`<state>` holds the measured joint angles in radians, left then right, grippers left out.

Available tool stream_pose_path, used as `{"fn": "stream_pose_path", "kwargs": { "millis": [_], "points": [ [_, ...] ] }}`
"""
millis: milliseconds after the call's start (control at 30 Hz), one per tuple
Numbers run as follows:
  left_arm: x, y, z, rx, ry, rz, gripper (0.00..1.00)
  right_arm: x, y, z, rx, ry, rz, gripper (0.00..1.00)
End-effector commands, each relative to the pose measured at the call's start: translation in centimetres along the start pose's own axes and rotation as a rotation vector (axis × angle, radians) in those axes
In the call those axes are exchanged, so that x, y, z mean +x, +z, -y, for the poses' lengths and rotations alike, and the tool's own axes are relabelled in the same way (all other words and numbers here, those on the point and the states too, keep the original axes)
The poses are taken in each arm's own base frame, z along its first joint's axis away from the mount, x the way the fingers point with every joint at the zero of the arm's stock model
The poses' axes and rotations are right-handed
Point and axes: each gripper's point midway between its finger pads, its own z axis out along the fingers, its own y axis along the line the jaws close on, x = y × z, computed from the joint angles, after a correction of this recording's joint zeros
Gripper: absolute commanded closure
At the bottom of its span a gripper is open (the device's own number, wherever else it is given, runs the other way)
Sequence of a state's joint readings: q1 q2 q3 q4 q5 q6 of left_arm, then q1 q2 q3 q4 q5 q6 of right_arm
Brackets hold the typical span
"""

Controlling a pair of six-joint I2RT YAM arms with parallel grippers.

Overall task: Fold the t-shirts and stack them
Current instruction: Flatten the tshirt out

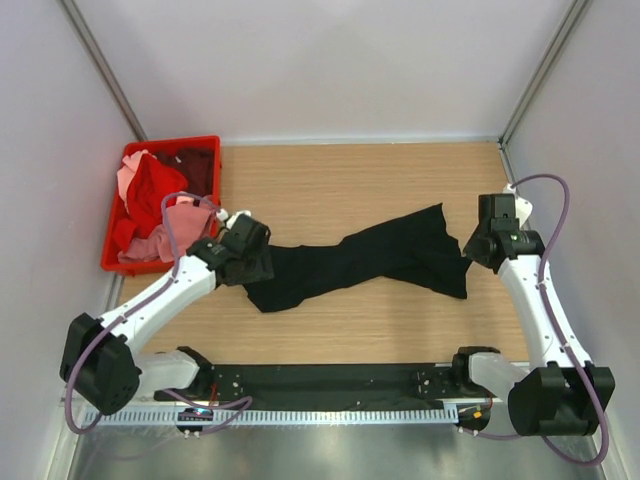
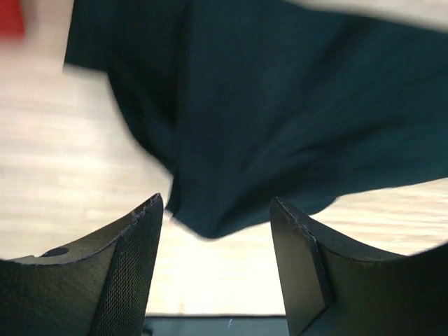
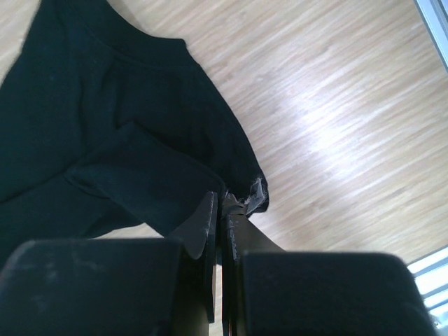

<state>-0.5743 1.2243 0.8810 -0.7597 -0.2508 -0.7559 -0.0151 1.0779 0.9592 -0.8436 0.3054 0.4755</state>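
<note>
1. Black t-shirt (image 1: 370, 260): plain, dark, soft cloth; drawn out into a long twisted band lying on the desk (image 1: 350, 180), running from the left gripper towards the right gripper; broader and fanned at its right end, narrower and rumpled at its left end; deep folds run along its length.
2. Left gripper (image 1: 250, 255): jaws parted, nothing between them; in the left wrist view its fingers (image 2: 133, 266) stand apart, and the rounded edge of the black t-shirt (image 2: 280, 105) lies on the wood just beyond the fingertips.
3. Right gripper (image 3: 220, 203): jaws pressed together, pinching a small bunched corner of the black t-shirt (image 3: 84, 126); the cloth spreads away from the pinch in flat, overlapping layers.
4. Red crate (image 1: 170, 143): at the far left of the desk; holds the other t-shirts (image 1: 150, 190), a loose heap of red, pink and dark maroon cloth, some hanging over the rim.
</note>
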Motion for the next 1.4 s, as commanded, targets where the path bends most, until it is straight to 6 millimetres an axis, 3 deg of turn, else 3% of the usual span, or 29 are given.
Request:
{"fn": "stream_pose_path", "kwargs": {
  "millis": [0,67,200,300,333,367,433,500,733,833,900,967,1067,1133,1167,1233,1267,1367],
  "points": [
    [-4.4,-0.1,1.8,0.048,0.077,0.112,0.36,-0.8,-0.2,-1.0,-0.059,0.041,0.052,0.99],
    [-4.4,0.9,3.8,0.144,0.128,0.062,0.37,-0.8,-0.3,-1.7,-0.1,0.043,0.051,0.99],
    [-7.4,2.1,7.8,0.271,0.25,0.098,0.37,-0.6,-0.4,-3.1,-0.179,0.034,0.04,0.99],
    [-7.3,4.8,9.4,0.304,0.359,0.044,0.38,-0.4,-0.4,-4.0,-0.226,0.03,0.021,0.99],
    [-8.2,5.1,10.0,0.319,0.394,0.056,0.38,-0.3,-0.3,-4.3,-0.238,0.029,0.016,0.99],
    [-7.6,6.9,10.0,0.317,0.407,0.01,0.38,-0.1,-0.4,-4.7,-0.26,0.03,0.006,0.99],
    [-8.1,7.5,11.6,0.396,0.414,-0.011,0.4,-0.1,-0.3,-5.2,-0.283,0.034,0.002,0.99],
    [-7.5,9.1,11.9,0.424,0.423,-0.062,0.41,0.0,-0.3,-5.5,-0.296,0.032,-0.007,0.99],
    [-6.4,11.8,12.8,0.458,0.42,-0.14,0.41,0.0,0.0,-5.9,-0.315,0.015,-0.009,0.99],
    [-6.5,11.3,13.0,0.461,0.407,-0.148,0.44,0.0,0.1,-6.0,-0.312,0.009,-0.014,0.99],
    [-7.6,10.7,12.0,0.388,0.399,-0.107,0.43,-0.1,0.2,-6.0,-0.31,0.008,-0.014,0.99],
    [-10.1,9.3,10.4,0.285,0.372,-0.028,0.43,0.0,0.2,-6.0,-0.312,0.009,-0.017,0.99],
    [-12.6,7.6,5.9,0.114,0.27,0.006,0.44,0.1,0.2,-6.2,-0.321,0.011,-0.022,0.99],
    [-11.9,7.6,3.9,0.105,0.208,-0.026,0.45,0.0,0.2,-6.1,-0.32,0.016,-0.019,0.99],
    [-12.5,7.6,2.4,0.1,0.16,-0.015,0.45,-0.1,0.2,-6.2,-0.323,0.014,-0.017,0.99],
    [-11.0,8.4,1.0,0.117,0.127,-0.062,0.45,-0.1,0.2,-6.3,-0.325,0.014,-0.016,0.99],
    [-11.2,8.8,0.3,0.109,0.116,-0.059,0.44,-0.2,0.2,-6.3,-0.324,0.017,-0.013,0.99],
    [-11.6,9.8,0.9,0.143,0.12,-0.086,0.42,0.1,-0.1,-6.9,-0.364,0.015,-0.03,0.99]
  ]
}}
